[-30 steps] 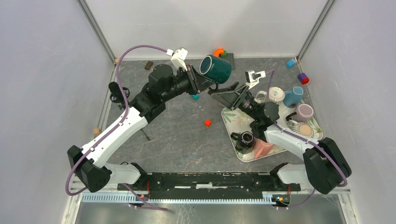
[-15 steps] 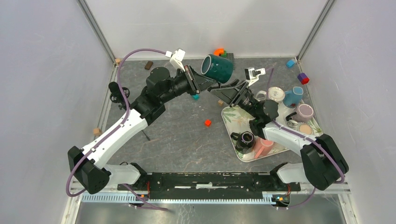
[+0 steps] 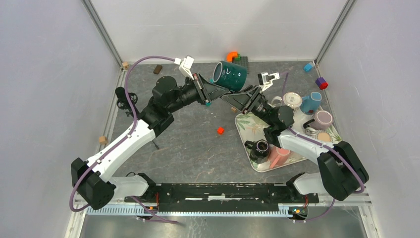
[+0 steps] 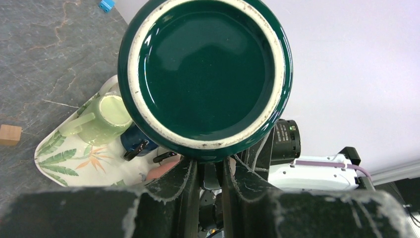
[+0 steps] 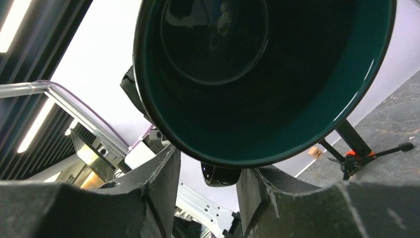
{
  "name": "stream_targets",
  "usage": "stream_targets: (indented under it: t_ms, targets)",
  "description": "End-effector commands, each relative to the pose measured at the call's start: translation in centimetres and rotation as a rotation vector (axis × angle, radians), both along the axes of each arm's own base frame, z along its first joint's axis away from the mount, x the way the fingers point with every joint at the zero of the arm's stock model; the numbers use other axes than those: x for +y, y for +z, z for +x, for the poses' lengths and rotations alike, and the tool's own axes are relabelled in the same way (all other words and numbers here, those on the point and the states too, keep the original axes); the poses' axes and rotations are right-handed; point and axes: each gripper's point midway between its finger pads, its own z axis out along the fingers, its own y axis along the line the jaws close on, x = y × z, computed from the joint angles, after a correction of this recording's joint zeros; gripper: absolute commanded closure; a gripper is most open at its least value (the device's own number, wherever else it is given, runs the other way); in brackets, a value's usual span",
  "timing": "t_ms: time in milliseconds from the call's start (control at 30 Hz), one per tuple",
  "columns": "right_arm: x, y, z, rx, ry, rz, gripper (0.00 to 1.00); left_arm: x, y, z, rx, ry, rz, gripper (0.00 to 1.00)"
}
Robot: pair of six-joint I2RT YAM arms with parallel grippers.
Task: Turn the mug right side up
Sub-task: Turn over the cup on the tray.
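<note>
The left gripper (image 4: 210, 168) is clamped tight at the base end of the dark teal mug (image 3: 231, 76). It holds the mug on its side in the air above the back of the grey table (image 3: 188, 144), base facing the left arm. The right gripper (image 5: 210, 167) sits under the mug's open mouth with its fingers parted below the lower rim, though whether they press on it cannot be told; a leaf-patterned tray (image 3: 246, 125) of cups lies nearby.

We find no legible text, label, brand, number or sign in any view. The dark green mug (image 4: 205, 74) presents a plain glazed base. Any marking on the small wooden block (image 5: 313, 151) is too small for us to read.
</note>
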Motion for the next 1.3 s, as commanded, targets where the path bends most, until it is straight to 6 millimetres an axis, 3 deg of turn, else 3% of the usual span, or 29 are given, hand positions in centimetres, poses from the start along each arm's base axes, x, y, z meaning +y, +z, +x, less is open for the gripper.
stream_targets:
  t_ms: [0,133,433,533,633,733,1033,1200,1267]
  targets:
    - [-0.7,3.5,-0.9,-0.128,-0.019,0.051,0.53,0.7,2.9,-1.7,-0.103,-0.045,-0.070,0.98]
    - [-0.5,3.2,-0.5,-0.135,-0.041,0.017,0.61,0.8,2.4,-1.9,-0.112,-0.053,-0.064,0.98]
    - [-0.2,2.5,0.5,-0.180,-0.125,-0.111,0.99,0.5,2.0,-1.9,-0.123,-0.073,-0.061,0.97]
    - [-0.5,2.1,1.0,-0.194,-0.175,-0.163,1.00,0.4,1.6,-1.7,-0.119,-0.071,-0.056,0.88]
    - [-0.7,1.8,1.3,-0.206,-0.213,-0.206,1.00,0.3,1.3,-1.5,-0.116,-0.068,-0.050,0.62]
    - [-0.9,1.5,1.8,-0.214,-0.254,-0.251,1.00,0.3,0.8,-1.1,-0.115,-0.055,-0.034,0.43]
    - [-1.9,0.3,4.0,-0.241,-0.395,-0.410,1.00,1.6,-3.0,-0.4,-0.078,0.025,0.085,0.17]
    - [-2.2,-1.1,5.7,-0.236,-0.458,-0.524,1.00,3.5,-4.9,-0.7,-0.066,0.096,0.165,0.02]
    - [-2.3,-1.8,6.6,-0.230,-0.482,-0.583,1.00,4.4,-5.8,-1.0,-0.056,0.121,0.205,0.00]
